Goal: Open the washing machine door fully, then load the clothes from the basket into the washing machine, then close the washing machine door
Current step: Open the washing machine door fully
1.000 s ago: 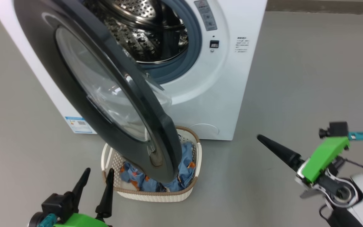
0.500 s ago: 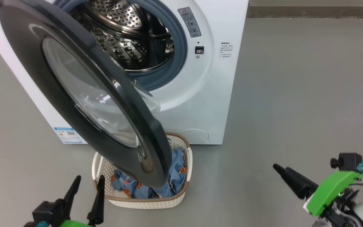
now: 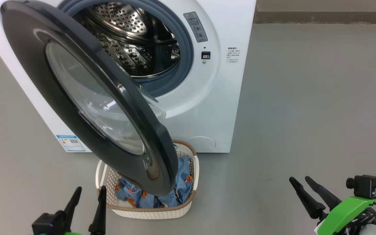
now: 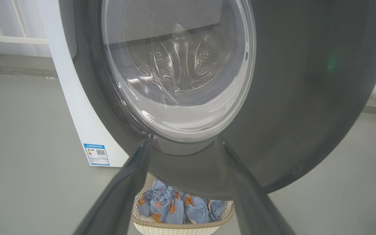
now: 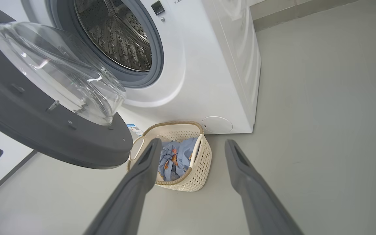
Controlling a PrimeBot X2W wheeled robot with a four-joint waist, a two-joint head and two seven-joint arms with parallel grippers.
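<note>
Clothes (image 3: 183,174) lie heaped in the basket (image 3: 148,212) on the floor, just in front of the washing machine (image 3: 214,98). The washing machine door (image 3: 90,98) stands partly swung out, its lower edge over the basket. My left tool (image 3: 90,189) hovers just beside the basket, fingers apart and empty. My right tool (image 3: 299,179), also spread and empty, is well off to the right.

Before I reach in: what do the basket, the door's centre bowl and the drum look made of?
Basket: seemingly cream moulded plastic, matte, with rows of small holes and a brown woven-look rim.
Door bowl: clear, glossy, sharp highlights; glass or clear plastic, cannot tell which.
Drum: shiny perforated metal, probably stainless steel.
</note>
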